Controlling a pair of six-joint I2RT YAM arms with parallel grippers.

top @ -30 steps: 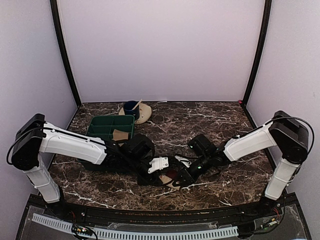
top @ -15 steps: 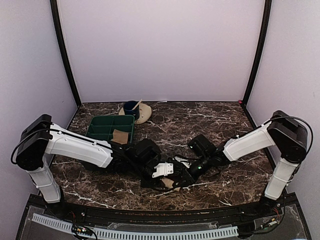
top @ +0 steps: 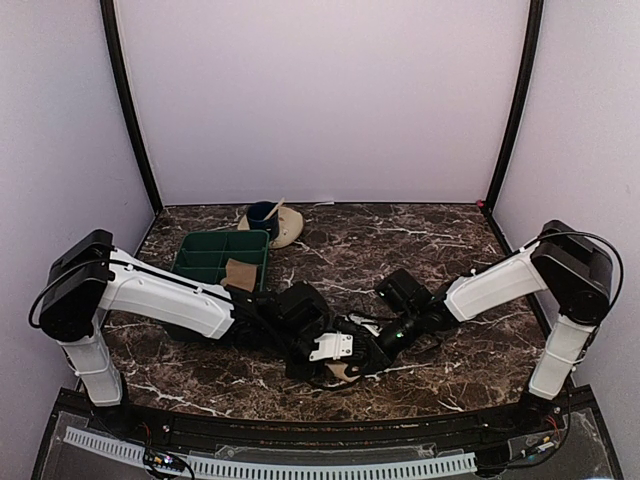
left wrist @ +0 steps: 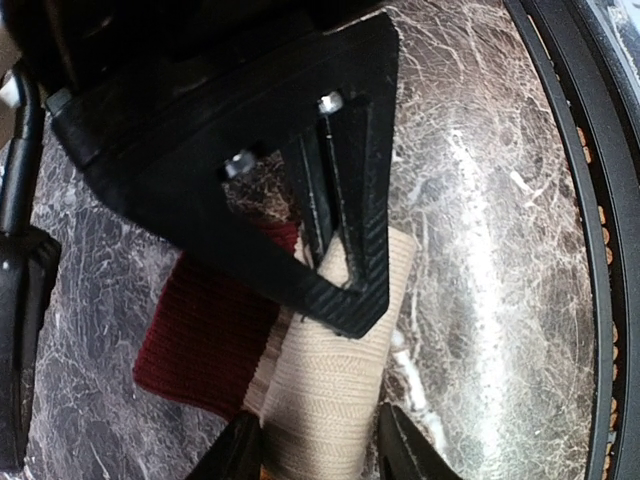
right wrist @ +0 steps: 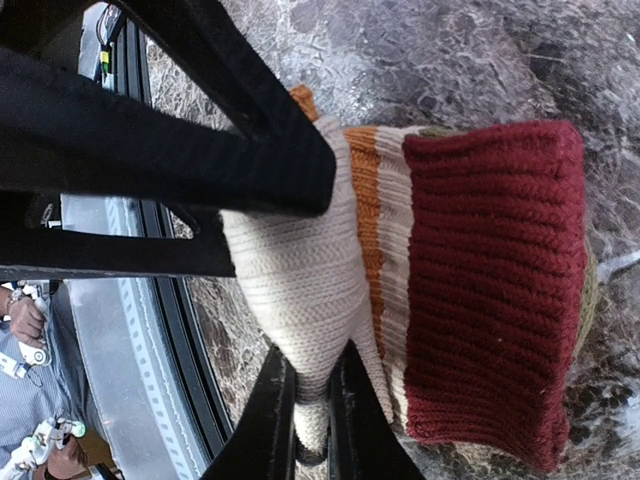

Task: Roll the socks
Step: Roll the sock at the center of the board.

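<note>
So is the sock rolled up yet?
Not fully. The sock still lies mostly flat, its dark red cuff spread on the table, only the beige part bunched in the right gripper.
</note>
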